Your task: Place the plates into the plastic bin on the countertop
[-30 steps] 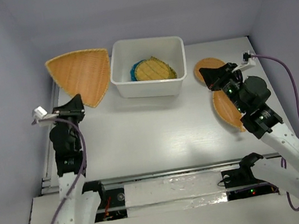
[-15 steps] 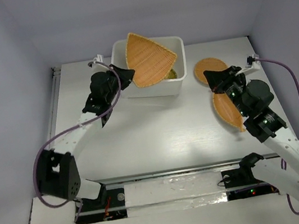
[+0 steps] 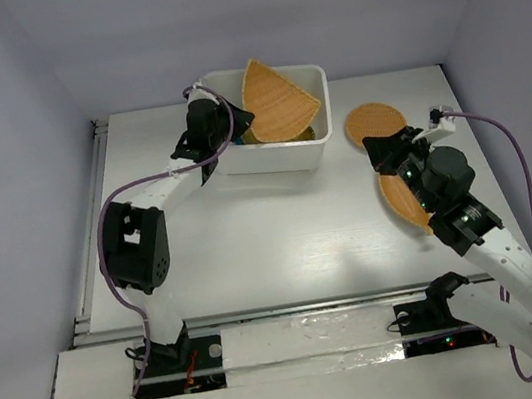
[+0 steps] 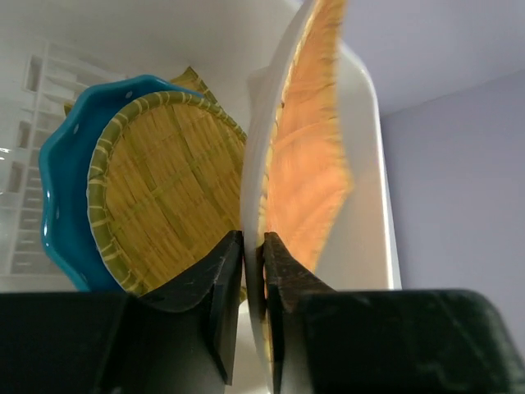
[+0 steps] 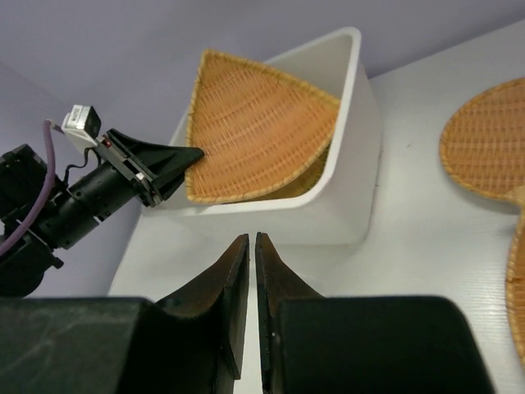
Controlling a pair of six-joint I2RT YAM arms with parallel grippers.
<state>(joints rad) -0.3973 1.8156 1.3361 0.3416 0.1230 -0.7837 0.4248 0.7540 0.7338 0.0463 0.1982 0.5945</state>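
Observation:
My left gripper is shut on the edge of the fan-shaped wicker plate and holds it tilted over the white plastic bin. The left wrist view shows the fan plate clamped between my jaws, above a teal plate and a round wicker plate lying in the bin. My right gripper is shut and empty, high over the countertop right of the bin. A round wicker plate and a leaf-shaped one lie by it.
A metal rail runs along the table's left edge. Grey walls close in the back and both sides. The right wrist view shows the bin, the fan plate and the left gripper at its left end.
My left arm took the fan plate from the back left of the table, swung it right over the bin and now holds it deeper over the bin. The right arm barely moved.

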